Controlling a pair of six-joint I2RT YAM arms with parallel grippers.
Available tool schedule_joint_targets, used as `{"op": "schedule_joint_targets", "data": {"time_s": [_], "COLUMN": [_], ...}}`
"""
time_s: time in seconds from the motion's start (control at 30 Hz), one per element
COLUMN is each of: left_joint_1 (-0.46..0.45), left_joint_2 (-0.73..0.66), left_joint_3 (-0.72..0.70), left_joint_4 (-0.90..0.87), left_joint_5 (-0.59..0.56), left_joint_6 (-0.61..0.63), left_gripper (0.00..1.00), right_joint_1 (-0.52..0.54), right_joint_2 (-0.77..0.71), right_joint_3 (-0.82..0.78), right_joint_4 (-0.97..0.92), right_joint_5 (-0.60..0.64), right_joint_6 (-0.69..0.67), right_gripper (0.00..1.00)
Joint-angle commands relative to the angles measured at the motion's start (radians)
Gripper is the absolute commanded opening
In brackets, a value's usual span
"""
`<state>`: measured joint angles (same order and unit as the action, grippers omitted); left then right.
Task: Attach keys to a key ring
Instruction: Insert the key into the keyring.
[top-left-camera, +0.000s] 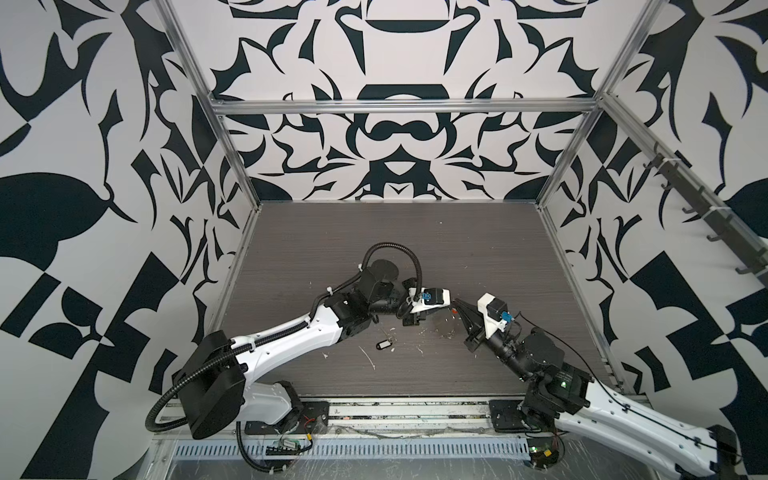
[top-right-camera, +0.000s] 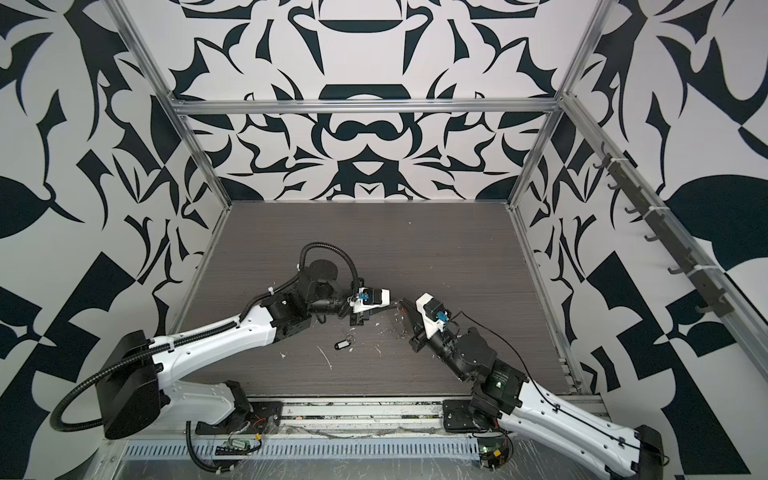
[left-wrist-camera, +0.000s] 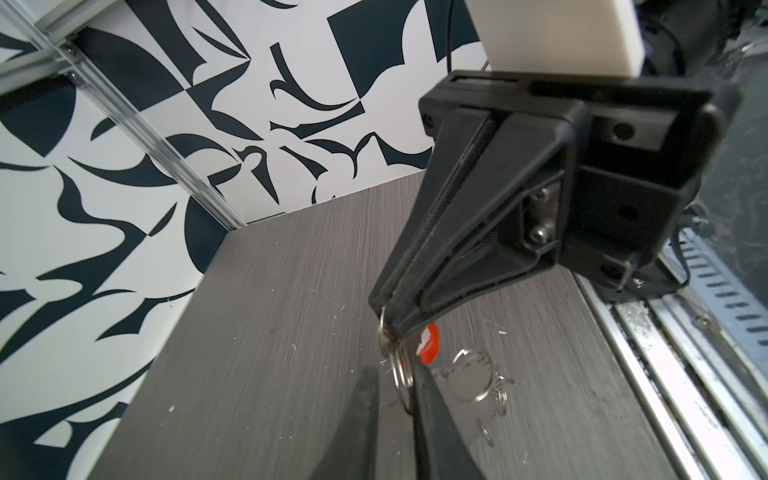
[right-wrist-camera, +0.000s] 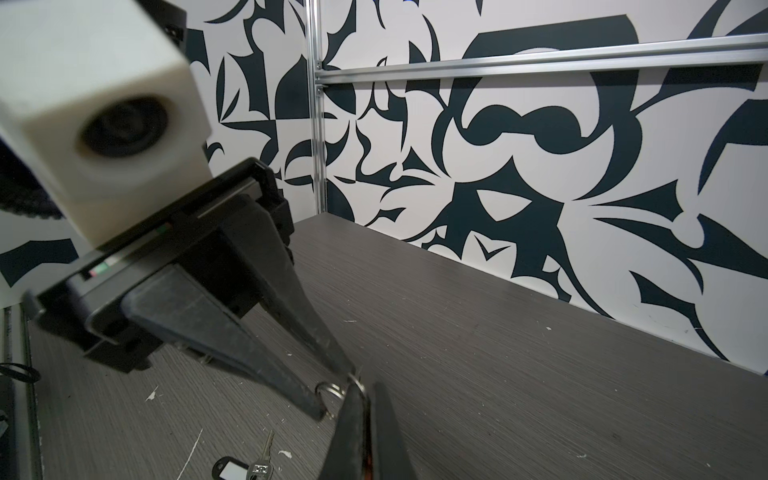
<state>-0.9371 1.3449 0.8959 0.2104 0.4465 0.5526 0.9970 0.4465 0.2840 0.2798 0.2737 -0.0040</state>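
Both hover near key ring (left-wrist-camera: 473, 380) | right gripper (left-wrist-camera: 388, 322) clamps rings (left-wrist-camera: 430, 347) | left gripper (right-wrist-camera: 334, 394) barely open round them | squeeze slow, don't yank

Your two matte black end effectors, left (right-wrist-camera: 334, 392) and right (left-wrist-camera: 390, 316), match. At the right one's tip are silver metal rings (left-wrist-camera: 401, 370) with a red-orange plastic tag (left-wrist-camera: 430, 343). Beneath: streaked dark grey woodgrain tabletop (left-wrist-camera: 249, 332); beyond, black-on-white swirl-patterned walls (left-wrist-camera: 291, 62).
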Motion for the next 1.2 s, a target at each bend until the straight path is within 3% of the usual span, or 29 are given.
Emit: {"op": "schedule_joint_targets", "data": {"time_s": [0.0,0.27,0.43,0.67,0.97,1.17], "left_joint_1": [-0.003,-0.003,-0.003,-0.003,-0.003,-0.003], "left_joint_2": [0.013,0.013,0.004,-0.052,-0.098,-0.086], "left_joint_3": [0.035,0.033,0.003,-0.109,-0.224,-0.230], "left_joint_4": [-0.011,0.016,0.099,0.319,0.578,0.613], "left_joint_5": [0.009,-0.023,-0.090,-0.125,-0.095,-0.076], "left_joint_6": [0.007,-0.014,-0.044,-0.100,-0.174,-0.191], "left_gripper": [0.15,0.00,0.00,0.00,0.00,0.00], "right_joint_1": [0.002,0.002,0.002,0.002,0.002,0.003], "right_joint_2": [-0.004,0.008,0.027,0.028,0.079,0.114], "right_joint_3": [0.024,0.023,0.029,0.014,0.015,0.026], "right_joint_4": [0.047,0.061,0.067,0.079,0.134,0.143], "right_joint_5": [-0.001,-0.002,0.060,0.239,0.166,0.159], "right_joint_6": [0.001,0.007,0.045,0.112,0.146,0.148], "right_gripper": [0.00,0.00,0.00,0.00,0.00,0.00]}}
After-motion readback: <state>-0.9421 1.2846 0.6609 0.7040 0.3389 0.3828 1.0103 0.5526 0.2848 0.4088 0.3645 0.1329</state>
